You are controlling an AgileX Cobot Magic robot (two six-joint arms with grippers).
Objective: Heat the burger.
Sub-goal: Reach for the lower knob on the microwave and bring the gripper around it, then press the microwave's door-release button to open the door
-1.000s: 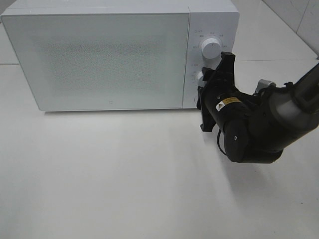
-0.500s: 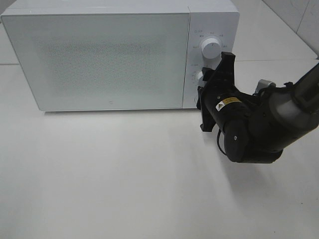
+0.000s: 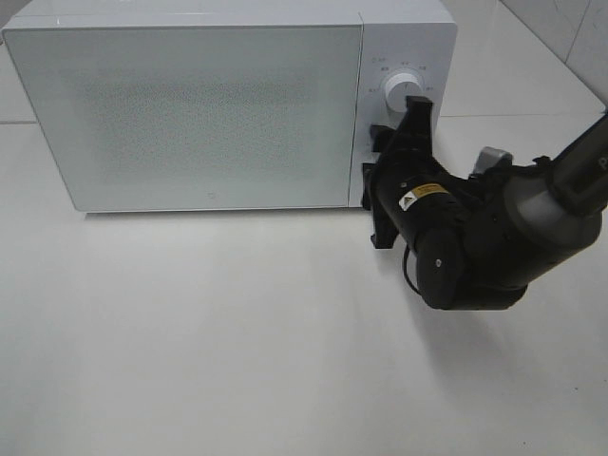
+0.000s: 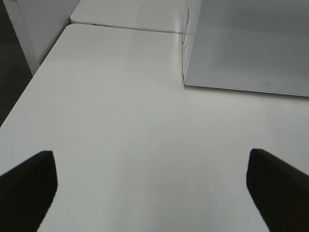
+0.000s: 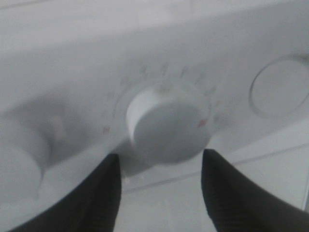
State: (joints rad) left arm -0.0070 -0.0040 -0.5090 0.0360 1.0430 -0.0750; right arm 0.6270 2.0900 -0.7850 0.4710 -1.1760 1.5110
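The burger is out of view. A white microwave (image 3: 190,114) stands at the back of the table with its frosted door shut. My right gripper (image 3: 376,157) is pressed up to the control panel below the upper dial (image 3: 400,87) and covers the lower dial there. In the right wrist view the blurred lower dial (image 5: 166,125) sits between the spread dark fingertips (image 5: 104,193) of the right gripper (image 5: 159,162); I cannot tell whether they touch it. My left gripper (image 4: 154,193) hangs open over bare table, holding nothing.
The microwave's left corner (image 4: 186,72) lies ahead of the left gripper. The table's left edge (image 4: 29,92) drops off beside it. Another dial (image 5: 14,164) and a round button (image 5: 280,87) flank the lower dial. White table (image 3: 237,332) lies in front of the microwave.
The right gripper has shifted left and closer to the control panel, now covering the lower dial, and its fingers have spread slightly. The left gripper stays open.
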